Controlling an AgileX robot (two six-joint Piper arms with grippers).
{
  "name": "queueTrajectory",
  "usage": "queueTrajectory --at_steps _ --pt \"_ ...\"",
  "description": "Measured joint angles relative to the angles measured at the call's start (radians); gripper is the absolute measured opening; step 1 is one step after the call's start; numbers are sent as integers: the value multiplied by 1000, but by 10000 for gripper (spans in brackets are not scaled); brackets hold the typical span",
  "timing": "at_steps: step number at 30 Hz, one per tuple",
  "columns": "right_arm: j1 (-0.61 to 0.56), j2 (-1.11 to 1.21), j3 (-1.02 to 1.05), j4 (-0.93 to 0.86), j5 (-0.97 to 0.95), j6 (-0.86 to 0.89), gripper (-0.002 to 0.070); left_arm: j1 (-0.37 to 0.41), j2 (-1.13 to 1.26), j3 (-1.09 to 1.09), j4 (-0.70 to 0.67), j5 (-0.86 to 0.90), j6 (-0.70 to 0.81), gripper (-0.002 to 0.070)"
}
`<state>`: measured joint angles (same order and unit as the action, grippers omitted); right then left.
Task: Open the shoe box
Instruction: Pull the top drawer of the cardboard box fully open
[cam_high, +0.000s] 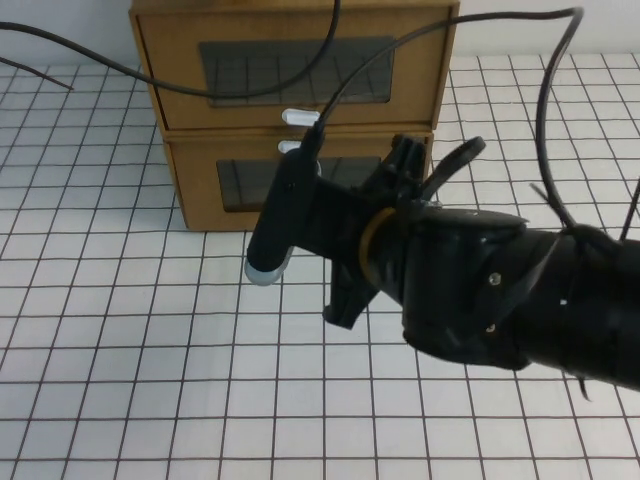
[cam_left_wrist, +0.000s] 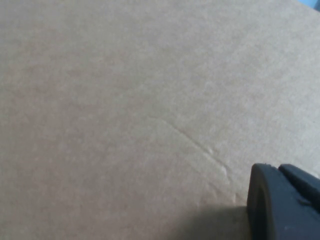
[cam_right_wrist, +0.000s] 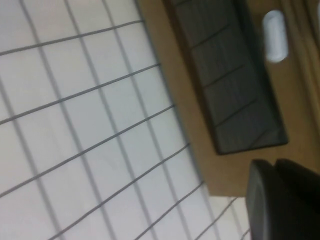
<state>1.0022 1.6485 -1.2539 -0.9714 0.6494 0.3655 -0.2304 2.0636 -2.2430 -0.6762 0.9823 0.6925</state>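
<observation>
2 cardboard drawers, one stacked on the other, make up the shoe box (cam_high: 170, 90); it stands just beyond the right gripper (cam_high: 408, 165), at the far side of the white gridded table (cam_high: 120, 330). Both the upper drawer (cam_high: 420, 70) and the lower drawer (cam_high: 200, 190) look pushed in, their fronts flush; each has 1 dark window (cam_high: 260, 65) and 1 small white handle. The right gripper is closed and holds nothing; it hangs in front of the right part of the lower drawer, level with that drawer's top edge (whether it touches the cardboard cannot be told). The lower handle (cam_high: 288, 147) lies off to this gripper's left, apart from it and partly hidden by the arm's wrist camera (cam_high: 278, 225); the upper handle (cam_high: 300, 117) sits higher, also to the gripper's left. Behind the gripper, the thick black right arm reaches back toward the robot's right side and covers much of the near table; black cables (cam_high: 200, 90) loop up from it across the front of the upper drawer. In the right wrist view the lower drawer's window and white handle lie ahead of the gripper, with the box's bottom corner meeting the gridded table close by. The left gripper (cam_left_wrist: 282, 205) sits very near a plain brown cardboard surface that fills its wrist view; a faint crease runs across that surface just ahead of it; whether this gripper is open or closed cannot be told, nor which face of the box it is on.
</observation>
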Motion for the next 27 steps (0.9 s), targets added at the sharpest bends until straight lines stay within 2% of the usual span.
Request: queueTrajectory --at_steps 4,9,12,27 --pt "2 43 0 -276 -20 153 62 0 0 -2 2 0 0 -2" --pt "2 86 0 -576 -29 378 247 0 0 -2 3 0 0 -2" --pt "2 124 -12 -652 -26 436 326 0 0 -2 3 2 -2 -2" --pt "-34 299 -166 -675 52 457 342 0 0 -2 3 2 -2 -2"
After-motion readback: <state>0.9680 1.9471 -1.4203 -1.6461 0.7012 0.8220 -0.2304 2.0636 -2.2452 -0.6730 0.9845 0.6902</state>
